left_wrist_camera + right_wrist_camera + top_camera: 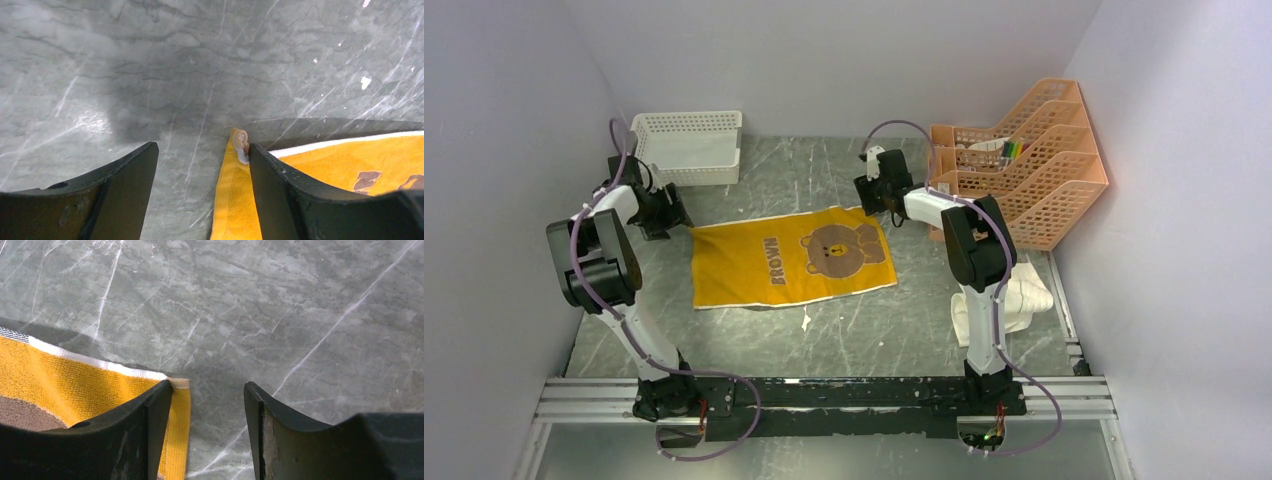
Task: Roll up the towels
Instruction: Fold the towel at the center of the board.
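Note:
The mustard-yellow towel (789, 257) with a brown bear and the word BROWN lies flat in the middle of the table. My left gripper (672, 213) stands over its far left corner and my right gripper (882, 198) over its far right corner. In the left wrist view the left gripper (202, 155) is open, with the yellow towel's (350, 160) corner and edge strip between the jaws beside the right finger. In the right wrist view the right gripper (207, 390) is open, its left finger resting over the towel's (65, 380) corner. The cream towel (1027, 298) lies bunched behind the right arm.
A white lattice basket (689, 147) stands at the back left. An orange file rack (1024, 165) holding pens stands at the back right, close to the right arm. Walls close in on both sides, and a metal rail (824, 395) runs along the near edge.

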Controlling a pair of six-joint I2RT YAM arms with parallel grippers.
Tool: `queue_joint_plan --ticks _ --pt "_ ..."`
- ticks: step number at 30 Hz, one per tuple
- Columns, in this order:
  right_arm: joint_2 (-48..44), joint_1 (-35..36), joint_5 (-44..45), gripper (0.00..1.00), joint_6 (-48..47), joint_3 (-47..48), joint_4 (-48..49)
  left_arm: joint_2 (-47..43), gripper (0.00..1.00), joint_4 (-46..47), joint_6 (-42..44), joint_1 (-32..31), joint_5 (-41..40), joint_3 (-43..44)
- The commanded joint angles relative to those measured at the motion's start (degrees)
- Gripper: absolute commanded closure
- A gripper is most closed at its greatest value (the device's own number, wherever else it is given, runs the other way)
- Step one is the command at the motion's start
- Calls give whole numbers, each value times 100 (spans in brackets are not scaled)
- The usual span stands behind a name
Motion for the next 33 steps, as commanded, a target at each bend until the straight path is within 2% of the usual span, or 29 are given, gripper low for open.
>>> queue_joint_plan --ticks 1,12,17,21,25,33 --pt "152 -31 261 45 -102 -46 -239 -452 21 143 -86 171 -237 -111" --pt "396 -320 464 41 392 682 -661 -1108 12 633 -294 250 -64 -425" --pt "148 -323 320 40 574 566 -600 -1125 11 684 -281 251 49 -569" --pt "-402 -328 -332 40 790 -12 -67 -1129 11 753 -283 256 129 -619" --pt "-371 -319 -802 41 838 6 -139 -1046 12 786 -294 257 386 -644" --pt "-165 -235 -634 43 756 77 -236 -1012 12 755 -233 251 466 -665"
